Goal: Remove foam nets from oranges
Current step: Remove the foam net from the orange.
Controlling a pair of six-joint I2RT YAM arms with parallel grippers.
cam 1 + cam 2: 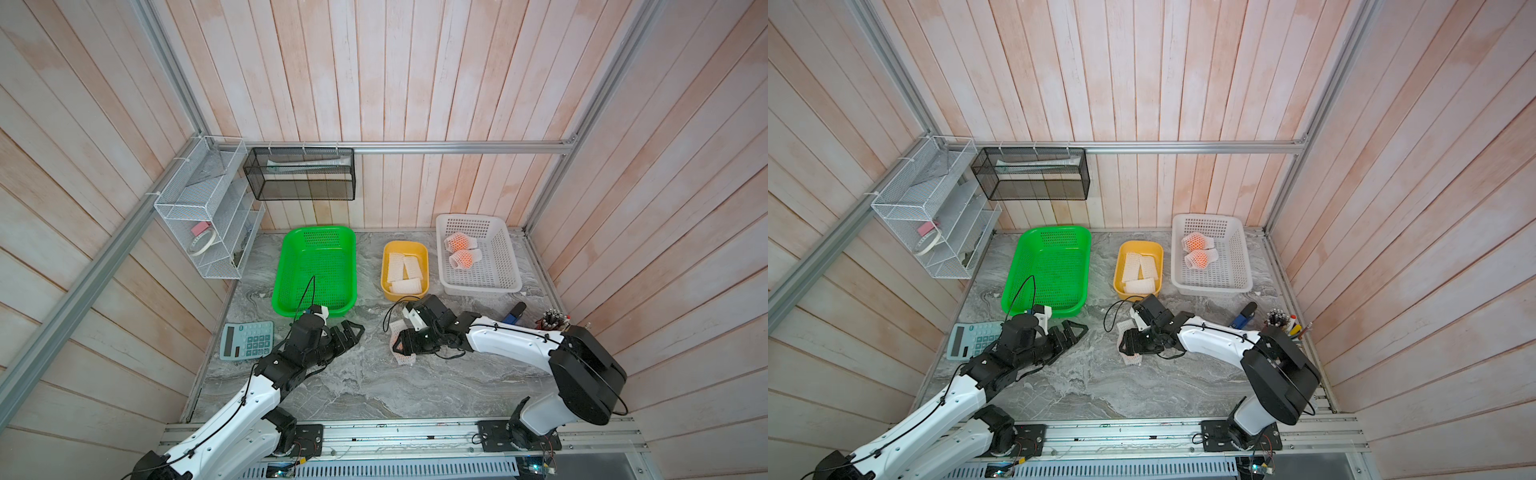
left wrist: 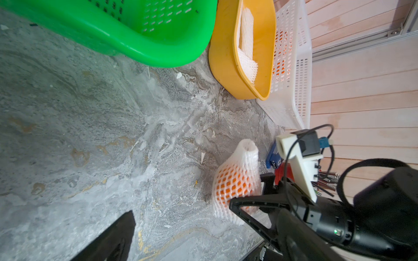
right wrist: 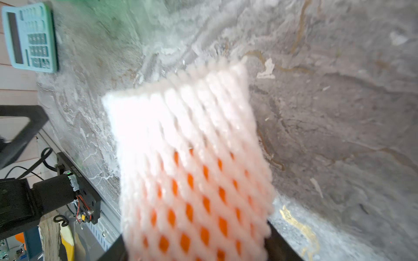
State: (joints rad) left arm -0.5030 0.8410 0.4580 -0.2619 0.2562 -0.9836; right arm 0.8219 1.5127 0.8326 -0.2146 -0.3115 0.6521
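White basket (image 1: 505, 253): two netted oranges (image 1: 461, 250). Yellow tub (image 1: 388, 270): three flattened foam nets (image 1: 405, 270). Green basket (image 1: 286, 266): nothing visible inside. On the table (image 1: 415, 386): one netted orange (image 2: 235, 185) lay between the fingers of the right gripper (image 1: 400, 341), fingers at its sides; firm pinch could not be told. Left gripper (image 1: 353, 330): spread wide, holding nothing, apart from that orange.

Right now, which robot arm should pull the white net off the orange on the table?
The left. Its end effector is open and empty, facing the netted orange, while the right end effector straddles that orange.
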